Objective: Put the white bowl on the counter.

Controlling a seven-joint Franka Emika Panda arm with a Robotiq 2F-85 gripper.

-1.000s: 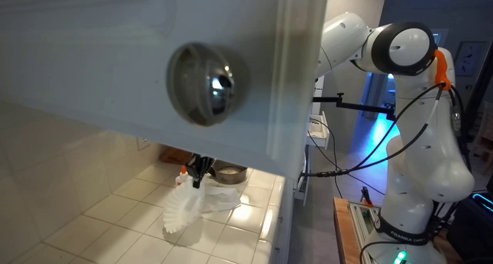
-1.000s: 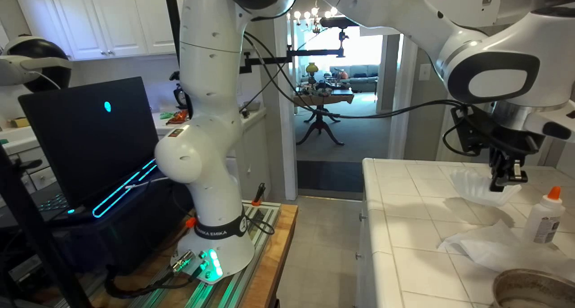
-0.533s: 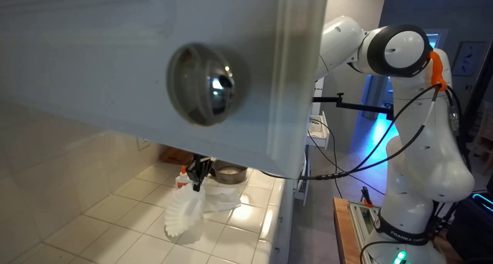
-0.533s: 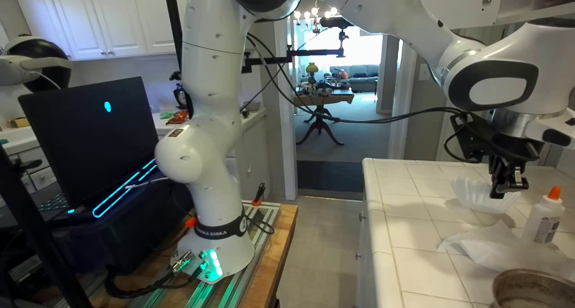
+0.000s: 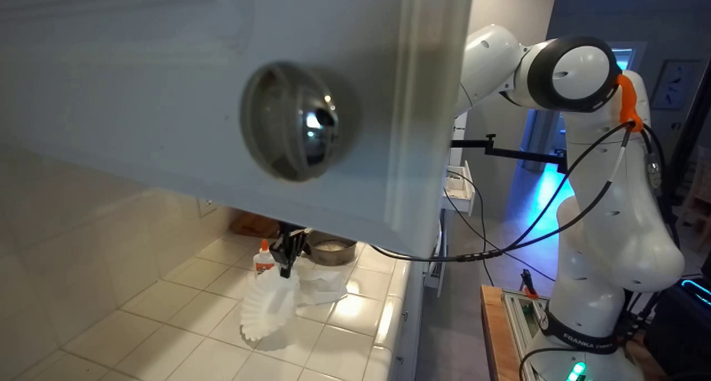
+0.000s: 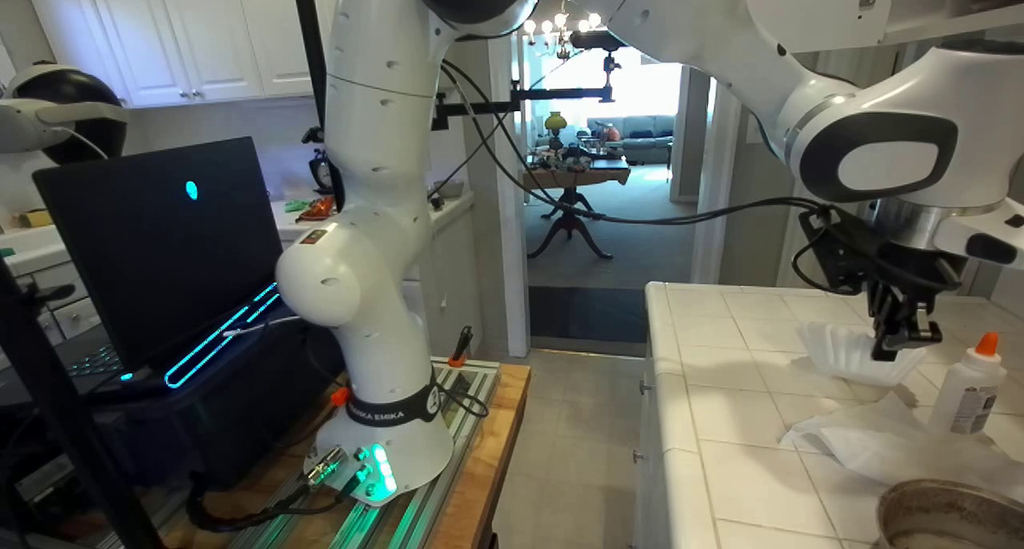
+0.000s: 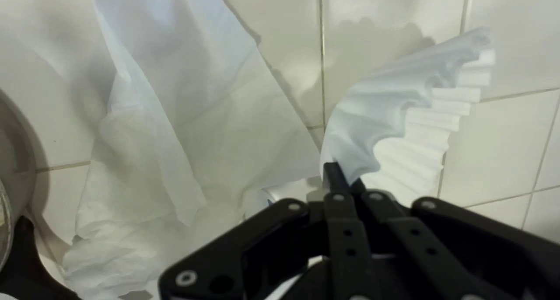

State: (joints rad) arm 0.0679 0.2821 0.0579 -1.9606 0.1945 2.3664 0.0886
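The gripper [image 7: 345, 182] sits a little lower than a second ago, pinching the white bowl [image 6: 836, 353] by its rim, right down by the tiled counter [image 6: 744, 413]; whether they touch, I can't tell. Near it are a glue bottle [image 6: 968, 393], a crumpled white sheet [image 6: 880, 437] and a dark pan [image 5: 333, 257]. Across the room, a laptop [image 6: 160, 253] stands open.

Glossy white arm [image 6: 376, 133], black cables [image 5: 477, 256], black gripper [image 7: 346, 180], silver screws [image 7: 187, 278]
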